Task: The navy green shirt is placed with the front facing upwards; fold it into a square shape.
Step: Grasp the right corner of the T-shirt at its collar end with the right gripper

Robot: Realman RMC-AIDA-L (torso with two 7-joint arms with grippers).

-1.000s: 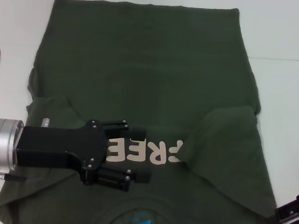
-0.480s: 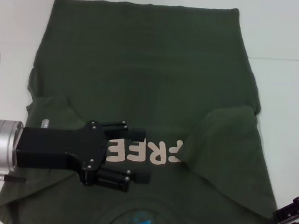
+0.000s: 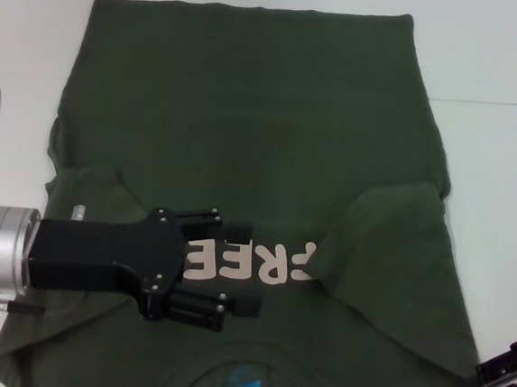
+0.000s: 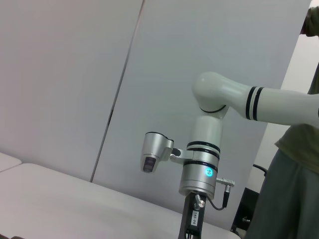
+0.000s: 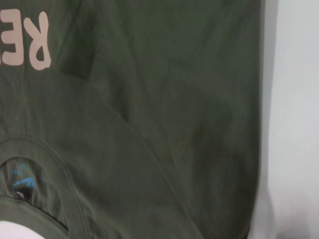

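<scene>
The shirt (image 3: 245, 138) lies spread on the white table (image 3: 504, 179), front up, its collar at the near edge and its hem at the far edge. Both sleeves are folded in over the chest: the left one lies as a flap running from the shirt's left edge toward the lettering (image 3: 253, 261), the right one as a broad flap from the right edge, its inner tip covering the start of the word so that only "REE" and part of another letter show. The small blue label (image 3: 244, 381) sits inside the collar, nearer than the lettering.

The left gripper (image 3: 245, 267) reaches in from the shirt's left side and hovers well above the chest, at the end of the lettering. Its jaws are parted, one finger (image 3: 237, 228) on the far side of the letters and one on the near side, with the pale letters showing between them; the tips are clear of the cloth, and nothing is lifted.

The right gripper (image 3: 510, 374) is at the shirt's near right corner, at the edge of the cloth, only partly in the head view; how its jaws stand cannot be told. The right wrist view looks down on the shirt's right sleeve flap and the collar.
</scene>
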